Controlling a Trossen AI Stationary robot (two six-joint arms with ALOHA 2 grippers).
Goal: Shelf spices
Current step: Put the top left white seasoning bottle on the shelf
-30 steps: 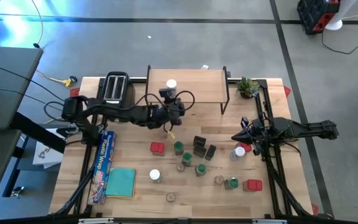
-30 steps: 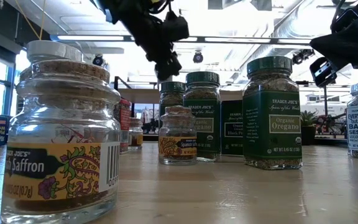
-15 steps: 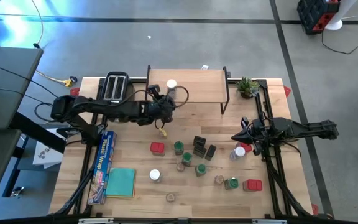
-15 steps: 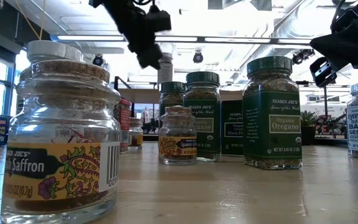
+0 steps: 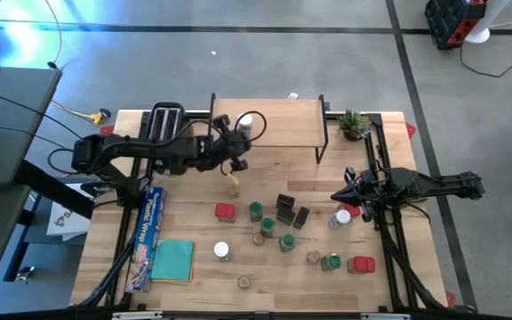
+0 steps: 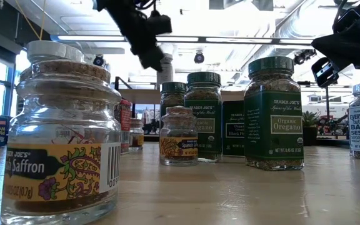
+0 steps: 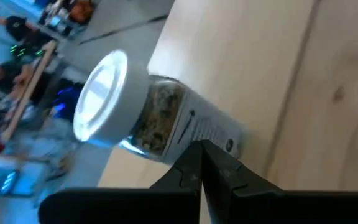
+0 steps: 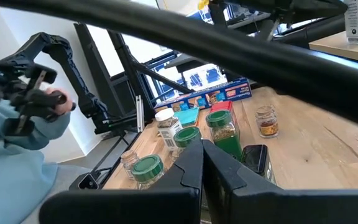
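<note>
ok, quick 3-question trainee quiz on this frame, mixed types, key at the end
1. True or false: the left gripper is shut and holds nothing.
2. Which jar already stands on the shelf? A) a green-lidded jar B) the white-lidded jar C) a red tin
3. Fill in: the right gripper waits, shut, over the table's ____ side in the high view.

Key: 1 true; 2 B; 3 right.
</note>
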